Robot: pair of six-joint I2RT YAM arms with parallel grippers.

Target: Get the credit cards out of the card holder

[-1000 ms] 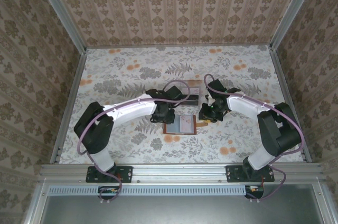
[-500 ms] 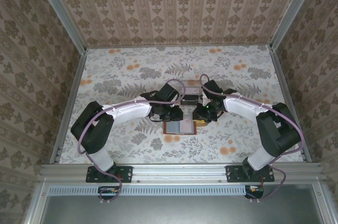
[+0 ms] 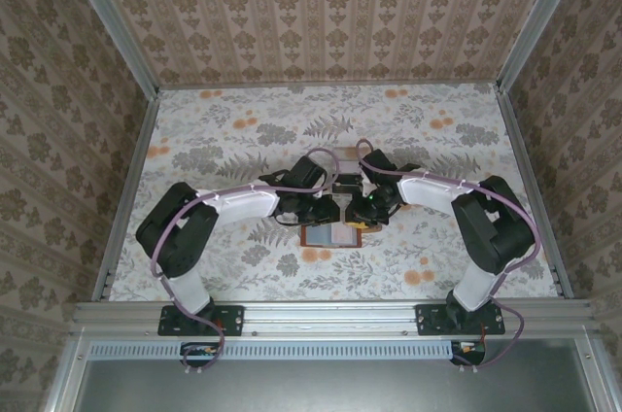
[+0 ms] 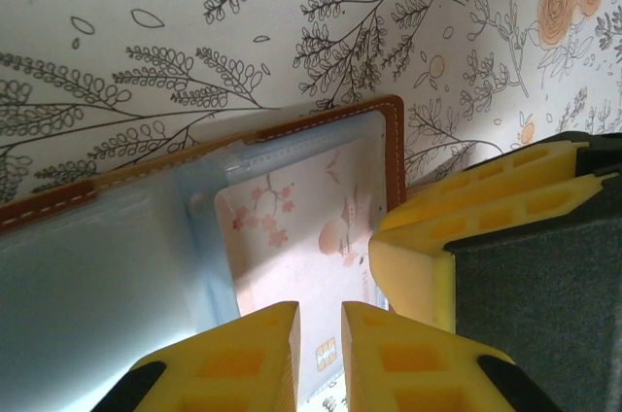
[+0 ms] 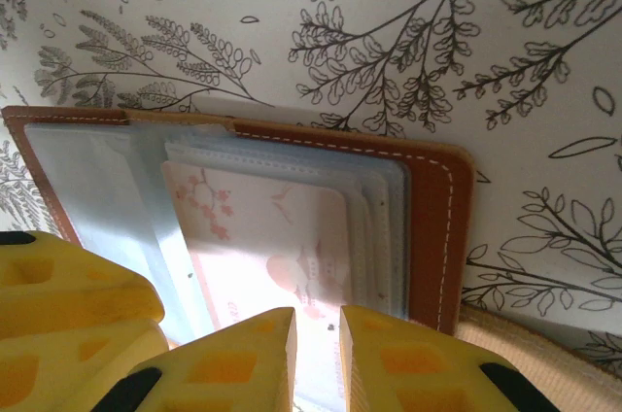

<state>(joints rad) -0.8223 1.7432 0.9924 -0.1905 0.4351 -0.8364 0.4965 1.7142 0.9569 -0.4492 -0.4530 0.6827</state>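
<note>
The left gripper (image 4: pixel 318 334) and the right gripper (image 5: pixel 317 334) stand over the open holder (image 5: pixel 439 227). Their fingers are almost together above the pink card (image 5: pixel 262 227). I cannot tell if they pinch it.

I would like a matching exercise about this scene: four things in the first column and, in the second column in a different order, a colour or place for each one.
Column 1
1. card holder
2. card with pink blossoms
3. left gripper
4. table cover

Column 2
A. has yellow fingers
B. white, printed with leaves and orange flowers
C. brown leather with pale stitching
D. pale pink, lying in the open holder

Pairs: 1-C, 2-D, 3-A, 4-B
</note>
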